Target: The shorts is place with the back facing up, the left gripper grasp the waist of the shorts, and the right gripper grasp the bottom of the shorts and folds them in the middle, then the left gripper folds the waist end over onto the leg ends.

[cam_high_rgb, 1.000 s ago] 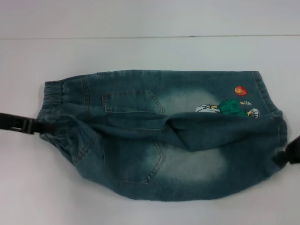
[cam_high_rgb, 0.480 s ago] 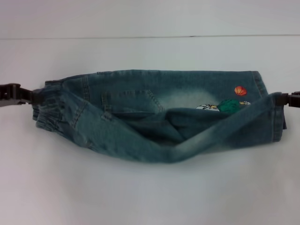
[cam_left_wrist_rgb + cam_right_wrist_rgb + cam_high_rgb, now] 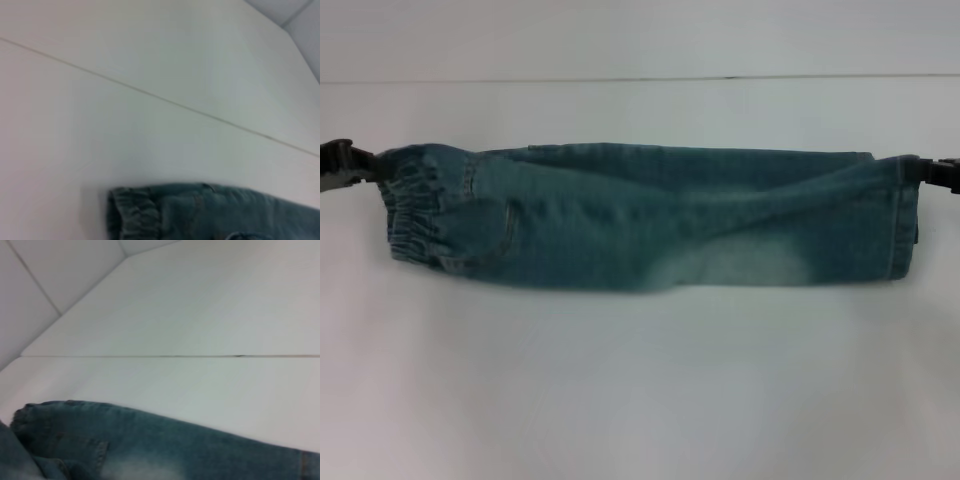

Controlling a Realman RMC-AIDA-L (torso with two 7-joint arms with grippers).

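The blue denim shorts (image 3: 650, 215) lie folded lengthwise into a long band across the white table, elastic waist (image 3: 410, 205) at the left, leg ends (image 3: 900, 220) at the right. My left gripper (image 3: 365, 165) is shut on the waist's far corner at the left edge of the head view. My right gripper (image 3: 918, 170) is shut on the far corner of the leg ends at the right edge. The left wrist view shows the shorts' waist (image 3: 135, 215); the right wrist view shows the denim of the shorts (image 3: 150, 450). Neither wrist view shows fingers.
The white table (image 3: 640, 380) extends on all sides of the shorts. A thin seam (image 3: 640, 78) runs across the table behind them.
Both grippers have carried the near edge of the shorts up and over to the far edge. The pocket and cartoon print are now covered by the folded half.
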